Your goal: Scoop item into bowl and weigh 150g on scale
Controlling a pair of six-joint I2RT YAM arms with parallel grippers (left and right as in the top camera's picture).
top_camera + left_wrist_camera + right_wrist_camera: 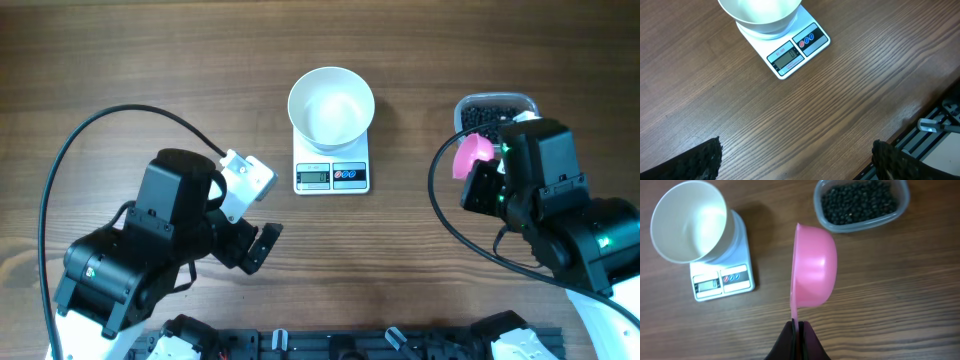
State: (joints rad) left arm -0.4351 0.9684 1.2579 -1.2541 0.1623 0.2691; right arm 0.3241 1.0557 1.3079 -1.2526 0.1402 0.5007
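Bowl [331, 105] on the scale [331, 176] sits empty (all scooping is left to do); right of it, the right gripper [799, 330] clamps a pink scoop [812, 272] near the beans [860, 202]; left gripper [797, 155] gapes wide.

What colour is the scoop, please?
The scoop is pink, best seen in the right wrist view.

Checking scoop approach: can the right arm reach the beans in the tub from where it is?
Probably yes. The right end effector holds the scoop by its handle; the tub is lidless, just beyond it, beans exposed, with only table between. The scoop stands on edge, so it needs rotating first.
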